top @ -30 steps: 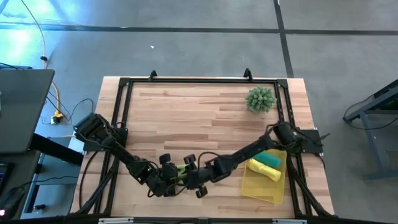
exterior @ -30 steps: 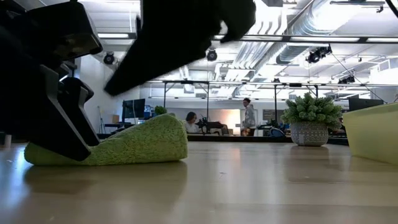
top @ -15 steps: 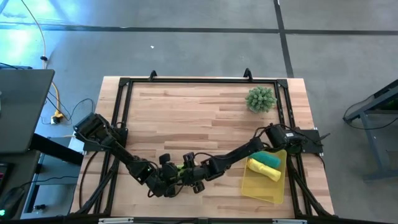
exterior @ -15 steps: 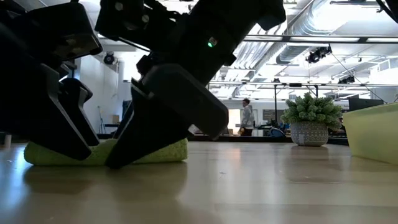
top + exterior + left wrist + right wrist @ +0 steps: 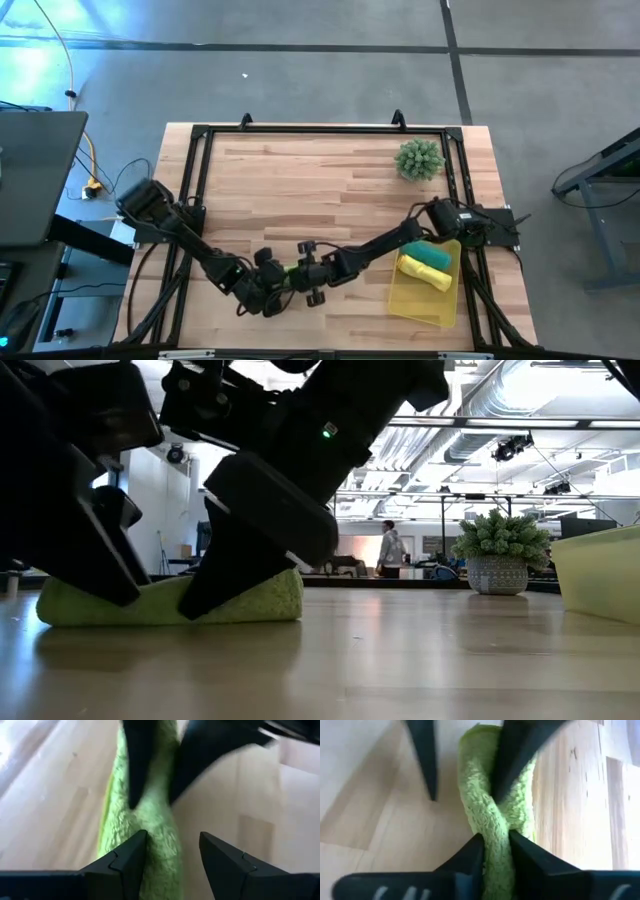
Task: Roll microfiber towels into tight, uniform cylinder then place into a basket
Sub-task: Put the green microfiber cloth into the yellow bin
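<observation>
Pale wooden planks make up the desk, framed by a dark rail, with an open workshop hall behind it where a person stands far off. At the near edge, the right hand pinches the lime green towel, its two dark fingers pressed into the fuzzy pile so the cloth bunches into a narrow waist between them. The left hand sits at the other end of the same towel, its fingers spread, one lying on the cloth and the other beside it over bare wood. The towel itself is a long, loosely rolled strip lying flat on the desk, thick and shaggy, with a fold running along its length. Well to the right lies the basket, translucent yellow, holding a rolled yellow towel and a rolled teal towel side by side. Farther back stands a spiky green plant in a small pot.
</observation>
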`<state>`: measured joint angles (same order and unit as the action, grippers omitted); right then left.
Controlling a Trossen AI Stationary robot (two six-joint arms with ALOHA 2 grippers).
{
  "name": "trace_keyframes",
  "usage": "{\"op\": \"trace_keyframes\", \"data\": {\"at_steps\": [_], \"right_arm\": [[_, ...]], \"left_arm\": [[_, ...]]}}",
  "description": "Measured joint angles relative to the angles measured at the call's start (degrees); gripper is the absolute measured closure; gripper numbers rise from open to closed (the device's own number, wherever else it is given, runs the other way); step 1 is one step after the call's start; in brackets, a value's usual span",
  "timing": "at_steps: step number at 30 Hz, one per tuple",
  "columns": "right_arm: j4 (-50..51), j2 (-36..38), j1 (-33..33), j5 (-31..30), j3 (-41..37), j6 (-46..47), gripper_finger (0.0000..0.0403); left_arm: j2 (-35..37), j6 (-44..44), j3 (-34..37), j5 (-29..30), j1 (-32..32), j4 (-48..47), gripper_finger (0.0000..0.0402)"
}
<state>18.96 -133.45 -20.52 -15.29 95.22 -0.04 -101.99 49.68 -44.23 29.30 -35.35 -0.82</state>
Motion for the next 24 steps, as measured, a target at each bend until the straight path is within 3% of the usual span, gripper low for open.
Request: {"op": "trace_keyframes", "data": {"at_steps": [9, 17, 24], "right_arm": [[1.01, 0.17, 1.89, 5.75, -0.11, 3.57, 0.0395], [10.39, 4.03, 2.19, 7.30, -0.48, 2.17, 0.0400], [28.19, 12.95, 1.42, 8.14, -0.87, 1.92, 0.0399]], "left_arm": [[5.97, 0.93, 0.07, -8.12, -0.73, -4.86, 0.0227], [10.33, 6.76, -0.01, -10.00, -4.08, -10.64, 0.0227], [11.15, 8.73, -0.11, -7.55, -6.89, -9.79, 0.0227]]}}
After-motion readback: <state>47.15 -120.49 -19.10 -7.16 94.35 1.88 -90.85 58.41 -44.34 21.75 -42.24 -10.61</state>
